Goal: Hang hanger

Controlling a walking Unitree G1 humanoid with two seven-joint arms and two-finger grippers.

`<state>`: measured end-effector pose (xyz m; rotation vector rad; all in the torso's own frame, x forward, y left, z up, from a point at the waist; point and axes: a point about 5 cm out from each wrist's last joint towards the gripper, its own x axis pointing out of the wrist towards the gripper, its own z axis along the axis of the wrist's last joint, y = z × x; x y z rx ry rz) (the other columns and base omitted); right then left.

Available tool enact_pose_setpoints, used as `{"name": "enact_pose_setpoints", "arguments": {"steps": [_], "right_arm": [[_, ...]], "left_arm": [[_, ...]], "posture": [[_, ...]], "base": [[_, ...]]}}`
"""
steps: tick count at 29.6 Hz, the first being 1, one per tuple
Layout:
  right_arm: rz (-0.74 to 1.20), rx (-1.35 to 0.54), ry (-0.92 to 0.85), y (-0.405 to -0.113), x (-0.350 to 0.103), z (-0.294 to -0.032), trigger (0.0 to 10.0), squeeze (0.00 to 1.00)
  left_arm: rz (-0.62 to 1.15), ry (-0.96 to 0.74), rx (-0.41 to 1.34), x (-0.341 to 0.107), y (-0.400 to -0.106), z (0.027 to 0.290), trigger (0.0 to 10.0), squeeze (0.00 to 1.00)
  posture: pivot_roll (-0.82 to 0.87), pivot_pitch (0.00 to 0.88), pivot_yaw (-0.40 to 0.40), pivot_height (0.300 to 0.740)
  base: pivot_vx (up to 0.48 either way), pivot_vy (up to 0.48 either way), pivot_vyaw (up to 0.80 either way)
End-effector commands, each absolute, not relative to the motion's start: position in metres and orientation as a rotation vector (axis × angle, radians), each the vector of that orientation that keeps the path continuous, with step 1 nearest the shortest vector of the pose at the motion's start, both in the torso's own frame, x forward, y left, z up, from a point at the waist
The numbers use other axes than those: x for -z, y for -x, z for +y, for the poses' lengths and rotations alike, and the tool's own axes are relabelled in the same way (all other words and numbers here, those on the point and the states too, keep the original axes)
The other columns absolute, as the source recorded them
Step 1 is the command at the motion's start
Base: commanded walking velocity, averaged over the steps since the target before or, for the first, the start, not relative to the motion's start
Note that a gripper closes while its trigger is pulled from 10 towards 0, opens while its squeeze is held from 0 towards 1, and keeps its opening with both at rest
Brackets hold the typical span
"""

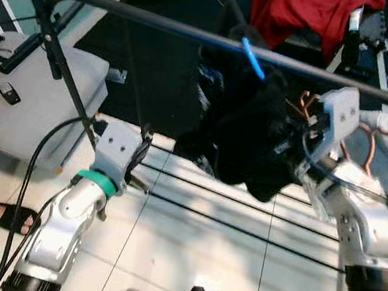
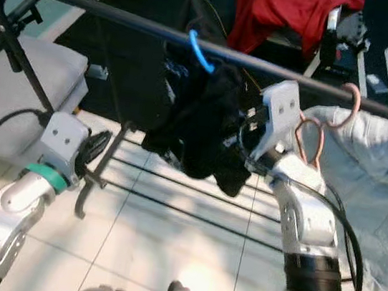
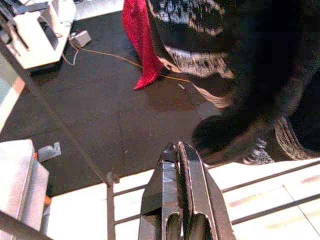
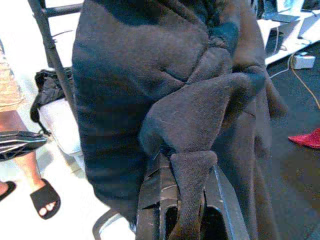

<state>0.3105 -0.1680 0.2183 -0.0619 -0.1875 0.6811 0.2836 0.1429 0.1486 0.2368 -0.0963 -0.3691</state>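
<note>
Right wrist view, right gripper (image 4: pixel 187 210) pinching black garment (image 4: pixel 165 100) (blue hanger (image 1: pixel 252 57) above)

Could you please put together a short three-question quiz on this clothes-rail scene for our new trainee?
1. True or false: the blue hanger carrying the black garment is hooked over the rail.
2. Which gripper is shut on the garment's fabric? A) the left gripper B) the right gripper C) neither
3. Fill in: beside the black garment, on the robot's right, a pink hanger holds a pale ____ garment.

Key
1. True; its hook curves over the rail.
2. B; the right wrist view shows a fold of black cloth between its fingers, while the left gripper is shut on nothing, short of the garment.
3. Denim.
</note>
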Motion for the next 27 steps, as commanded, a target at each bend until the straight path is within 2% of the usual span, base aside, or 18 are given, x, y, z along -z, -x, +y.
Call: {"name": "enact_pose_setpoints", "arguments": {"steps": [1,9,21,24,27], "right_arm": [[-0.303,-0.691,0.005,-0.291,-0.235,-0.165,10.0,0.00],[-0.108,-0.628,-0.078,-0.272,-0.187,-0.162,10.0,0.00],[0.060,-0.556,-0.124,-0.261,-0.138,-0.150,10.0,0.00],[0.079,-0.462,-0.125,-0.257,-0.113,-0.149,10.0,0.00],[0.063,-0.305,-0.127,-0.251,-0.087,-0.146,10.0,0.00]], "left_arm": [[-0.067,-0.239,0.384,-0.141,-0.282,0.142,10.0,0.00],[-0.064,-0.234,0.400,-0.140,-0.285,0.138,10.0,0.00],[-0.052,-0.233,0.395,-0.136,-0.282,0.139,10.0,0.00],[-0.031,-0.219,0.367,-0.129,-0.281,0.143,10.0,0.00],[0.015,-0.221,0.252,-0.112,-0.279,0.159,10.0,0.00]], "posture": [[-0.05,0.089,0.068,0.740],[-0.07,0.093,0.074,0.740],[-0.06,0.094,0.060,0.740],[-0.05,0.090,0.048,0.740],[-0.05,0.081,0.044,0.740]], "base": [[0.000,0.000,0.00],[0.000,0.000,0.00],[0.000,0.000,0.00],[0.000,0.000,0.00],[0.000,0.000,0.00]]}}
